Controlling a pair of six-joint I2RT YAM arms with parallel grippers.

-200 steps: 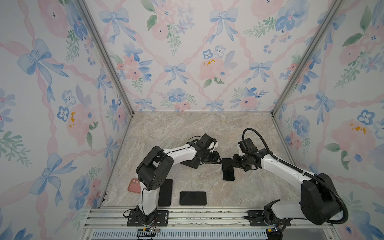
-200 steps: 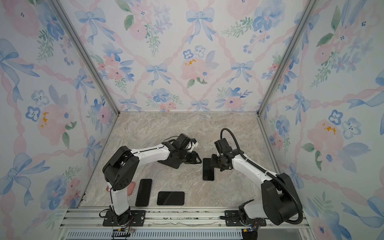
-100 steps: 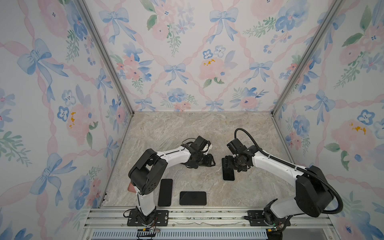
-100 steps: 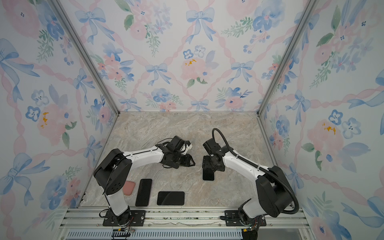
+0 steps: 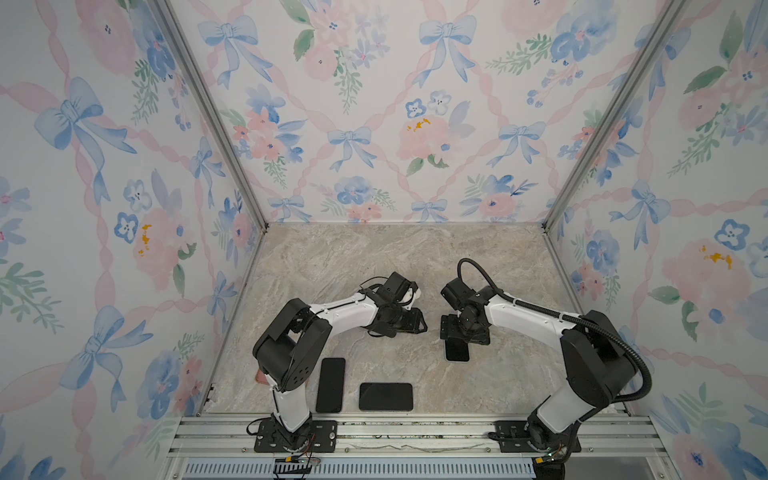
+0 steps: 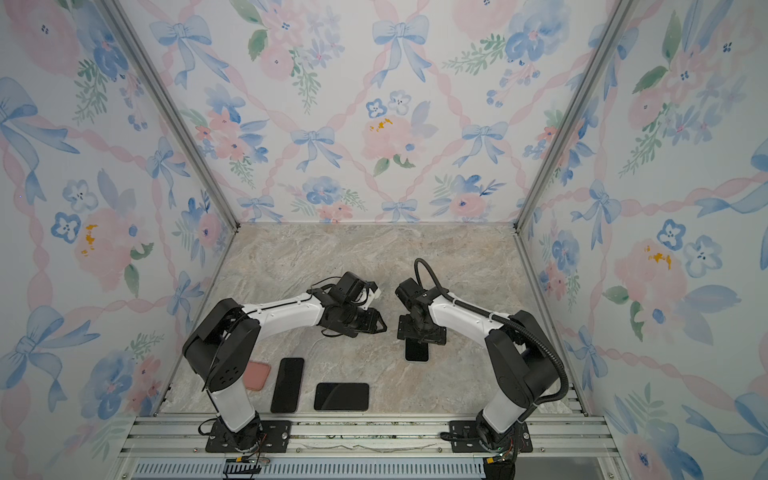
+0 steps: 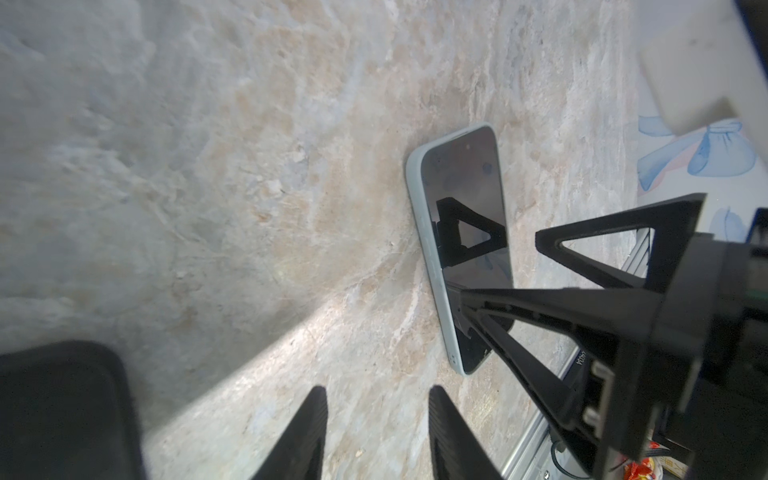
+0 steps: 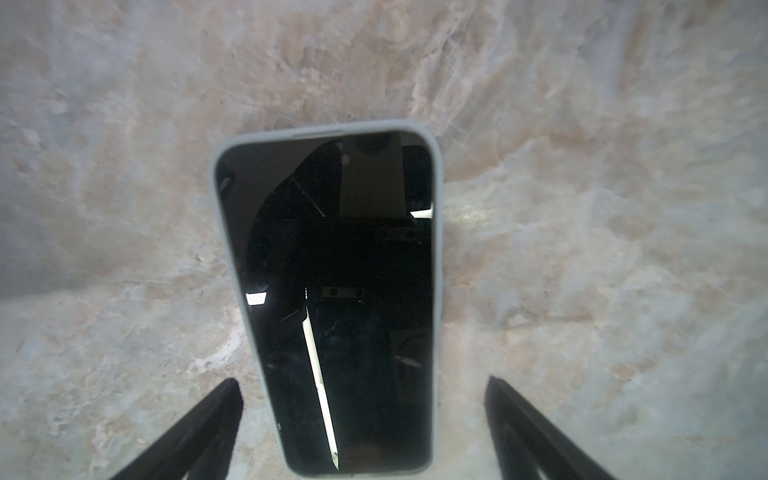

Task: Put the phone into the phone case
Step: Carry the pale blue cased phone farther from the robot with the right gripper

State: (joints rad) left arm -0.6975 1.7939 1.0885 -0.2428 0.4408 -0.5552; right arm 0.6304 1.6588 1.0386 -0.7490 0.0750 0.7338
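Note:
A phone [image 8: 332, 249] with a black screen sits in a pale grey-blue phone case [image 8: 328, 126] and lies flat on the marble table, right of the middle in both top views [image 5: 457, 352] [image 6: 417, 351]. My right gripper [image 8: 363, 380] hangs open over its far end, with a finger on each side and clear of the case; both top views show it [image 5: 463, 334] [image 6: 422, 332]. My left gripper [image 7: 377, 390] is open and empty, a little to the left of the phone [image 5: 419, 322] [image 6: 381, 324]. In the left wrist view the cased phone [image 7: 461, 232] lies beside the right gripper's fingers [image 7: 582, 249].
Two bare black phones lie near the table's front edge, one lengthwise [image 5: 331, 384] and one crosswise [image 5: 386, 397]. A pink case [image 6: 256, 375] lies by the left arm's base, next to the left wall. An aluminium rail [image 5: 415, 428] runs along the front.
My right gripper has opened wide, come down over the cased phone and turned to point along it. My left gripper has drawn back slightly to the left.

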